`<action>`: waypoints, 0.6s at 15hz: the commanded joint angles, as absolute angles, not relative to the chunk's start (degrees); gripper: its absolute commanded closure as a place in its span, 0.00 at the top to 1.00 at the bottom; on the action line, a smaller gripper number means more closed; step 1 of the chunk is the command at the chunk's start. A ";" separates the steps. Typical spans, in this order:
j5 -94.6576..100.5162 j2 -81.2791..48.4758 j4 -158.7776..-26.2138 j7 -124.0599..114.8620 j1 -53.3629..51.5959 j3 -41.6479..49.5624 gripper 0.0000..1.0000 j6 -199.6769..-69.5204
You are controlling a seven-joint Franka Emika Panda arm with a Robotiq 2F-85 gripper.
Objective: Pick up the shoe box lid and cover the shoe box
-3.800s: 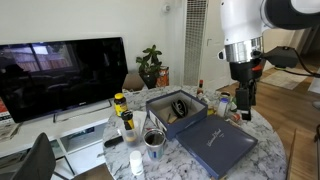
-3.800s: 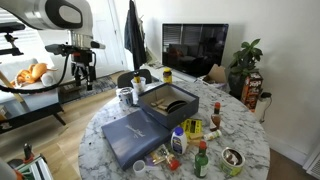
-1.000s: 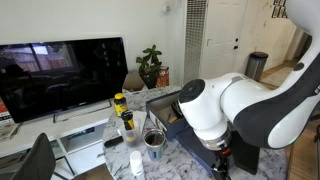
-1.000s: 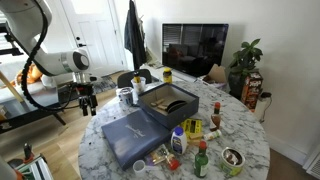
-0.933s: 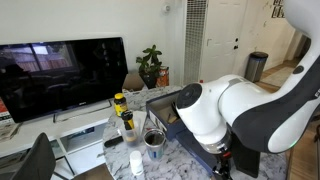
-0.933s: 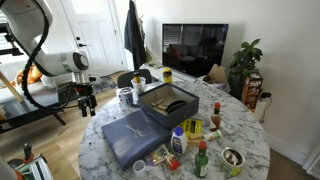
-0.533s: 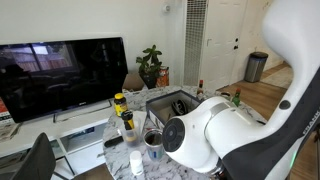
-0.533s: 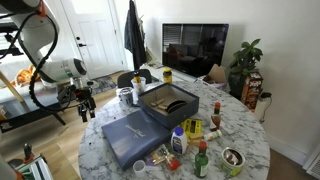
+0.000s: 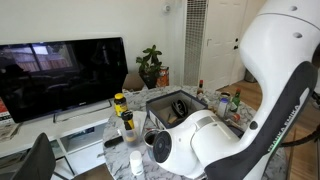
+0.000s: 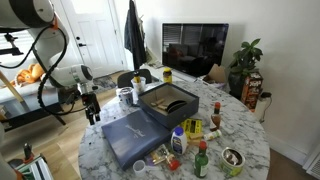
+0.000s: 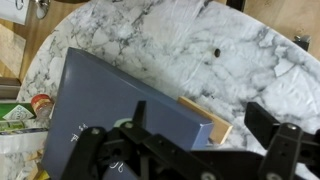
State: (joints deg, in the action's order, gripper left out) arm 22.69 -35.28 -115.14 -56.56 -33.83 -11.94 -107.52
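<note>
No text, brand or number can be read anywhere except FRANKA EMIKA on the robot arm. In the wrist view the lid carries a small pale print just beside the tool, near the finger that lies over the lid. The marks are too small and blurred to make out. Past the lid's far edge from the tool, a green packet shows a printed label, also illegible. In an exterior view a bottle on the far side of the lid from the tool wears a blue and white label, its lettering too small to tell.
</note>
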 commanded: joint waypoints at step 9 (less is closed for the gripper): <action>23.57 -38.85 -112.13 -63.22 -35.15 -8.58 1.00 -109.91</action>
State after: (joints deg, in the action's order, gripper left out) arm 22.67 -36.63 -113.74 -59.88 -33.88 -10.07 -108.31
